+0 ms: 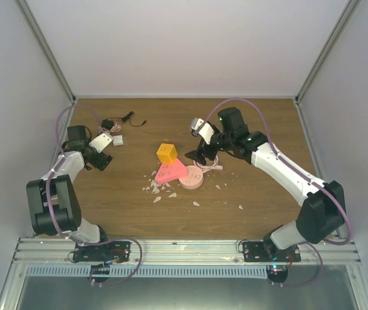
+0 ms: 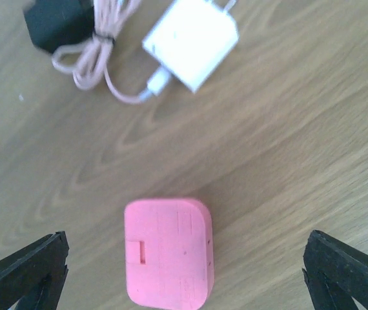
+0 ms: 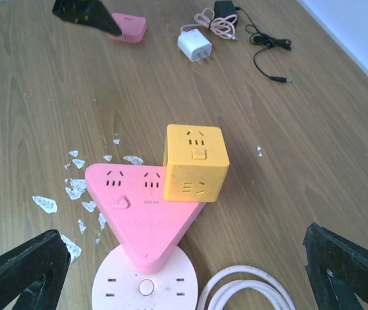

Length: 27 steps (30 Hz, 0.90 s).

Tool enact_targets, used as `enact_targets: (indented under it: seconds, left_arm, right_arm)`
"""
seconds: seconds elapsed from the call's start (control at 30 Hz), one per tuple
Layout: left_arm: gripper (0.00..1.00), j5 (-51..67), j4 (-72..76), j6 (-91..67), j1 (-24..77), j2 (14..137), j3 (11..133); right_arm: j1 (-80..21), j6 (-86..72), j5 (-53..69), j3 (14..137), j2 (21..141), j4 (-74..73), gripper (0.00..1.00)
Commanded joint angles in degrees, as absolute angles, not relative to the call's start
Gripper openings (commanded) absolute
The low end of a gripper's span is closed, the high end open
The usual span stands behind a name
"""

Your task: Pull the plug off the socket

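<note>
Socket [image 3: 142,213] mid-table, its tip propped on a round pink base [image 3: 146,284], yellow cube [image 3: 195,163] sitting at one corner. Right gripper [image 1: 200,154] hovers over it, jaws spread, empty. Left gripper [image 2: 185,236] spread around small pink block [image 2: 169,253], well apart from socket, not pinching. Likely next: pin socket flat, draw cube straight off, no twisting. No containers in view
</note>
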<state>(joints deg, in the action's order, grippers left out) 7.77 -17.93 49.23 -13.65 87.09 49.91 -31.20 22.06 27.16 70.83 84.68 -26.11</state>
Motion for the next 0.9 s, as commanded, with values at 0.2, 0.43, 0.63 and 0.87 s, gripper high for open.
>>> enact_targets:
  seconds: [0.2,0.43,0.63,0.87]
  left_arm:
    - [0.99,26.21,-29.87,45.87,-13.01,83.56,59.03]
    - [0.99,38.19,-33.55,41.74,-12.72,83.59,63.35]
    - [0.99,39.51,-35.7,32.26,-8.97,85.67,68.79]
    - [0.99,32.45,-31.89,21.66,0.96,85.34,67.17]
  right_arm:
    - [-30.17,21.83,30.6,68.44,85.34,-25.92,1.0]
    - [-29.98,21.85,31.36,67.21,86.64,-26.75,1.0]
    - [-29.97,22.47,31.05,65.99,88.16,-26.02,1.0]
    - [-29.97,25.53,32.25,62.88,90.34,-21.88,1.0]
